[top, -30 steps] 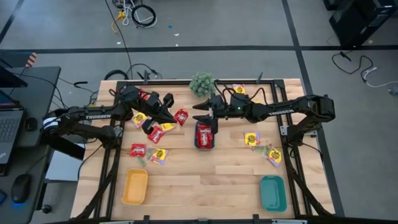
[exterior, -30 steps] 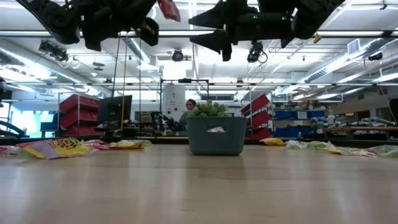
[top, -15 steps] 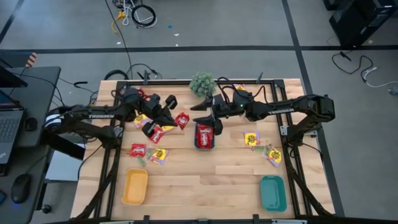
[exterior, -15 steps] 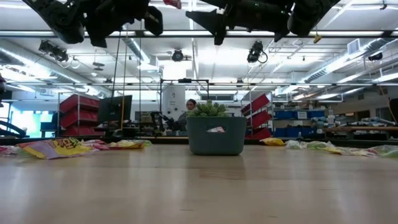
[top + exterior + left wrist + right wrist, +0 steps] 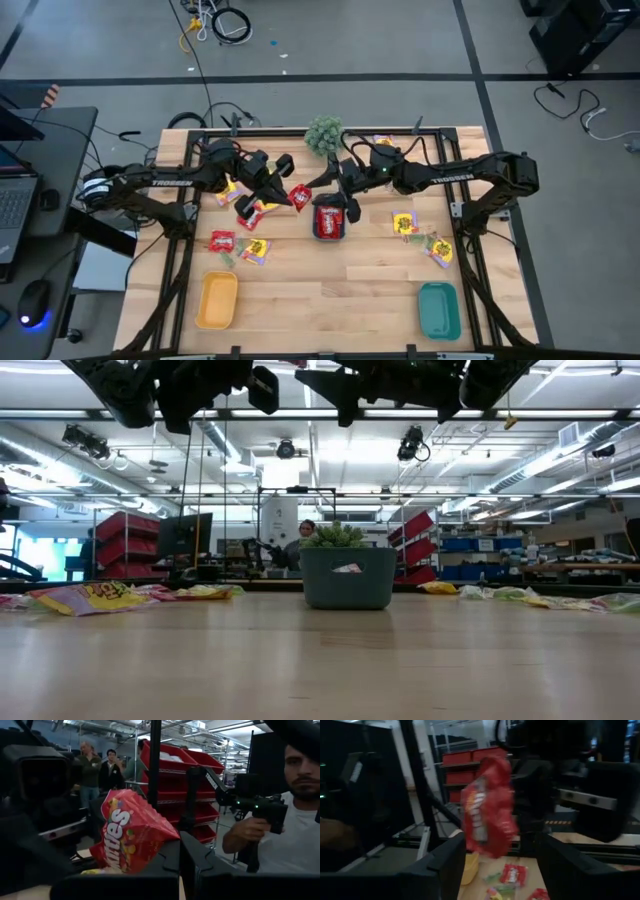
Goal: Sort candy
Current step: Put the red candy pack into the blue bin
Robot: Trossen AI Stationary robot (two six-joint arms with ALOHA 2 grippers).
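A red candy packet (image 5: pixel 300 197) hangs in the air above the tabletop (image 5: pixel 330 290), clamped by one edge in the left gripper (image 5: pixel 292 195), just beside the dark bin (image 5: pixel 329 221) that already holds red packets. The right gripper (image 5: pixel 340 188) waits opposite with its fingers spread wide, the packet hanging between them in the right wrist view. The step in hand looks like a pass from one arm to the other, or a carry to the bin. Next, the right gripper would need to pinch the packet before the left lets go. Other packets (image 5: pixel 405 223) lie scattered; the yellow tray (image 5: pixel 217 300) and teal tray (image 5: pixel 438 310) sit near the front edge.
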